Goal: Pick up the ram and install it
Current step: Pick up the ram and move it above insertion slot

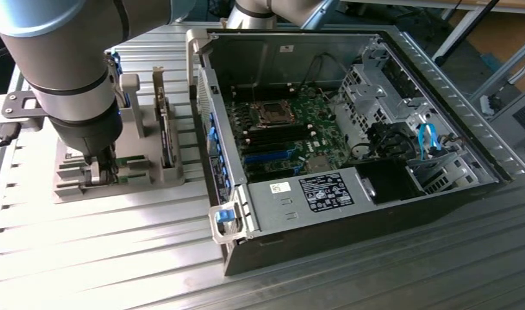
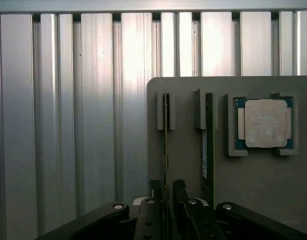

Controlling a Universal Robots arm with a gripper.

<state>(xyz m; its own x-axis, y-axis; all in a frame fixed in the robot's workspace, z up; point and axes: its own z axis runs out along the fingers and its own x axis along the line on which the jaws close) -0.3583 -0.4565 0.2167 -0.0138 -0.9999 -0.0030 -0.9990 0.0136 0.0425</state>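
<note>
The ram (image 2: 166, 130) stands on edge in a slot of the grey holder (image 2: 183, 150), seen as a thin dark strip. My gripper (image 2: 167, 192) is open and straddles its near end, one finger on each side with small gaps to the board. In the exterior view the gripper (image 1: 99, 175) is down at the holder (image 1: 68, 194), at the exterior view's left, and a bit of green board shows beside its fingers. The open computer case (image 1: 245, 213) with its motherboard (image 1: 284, 132) lies at the exterior view's right.
A second green board (image 2: 207, 150) stands on edge one slot over, and a square silver processor (image 2: 265, 123) lies in a pocket beyond it. A taller card (image 1: 164, 135) stands upright in the holder between my arm and the case. Ribbed aluminium table (image 1: 115, 258) lies all around.
</note>
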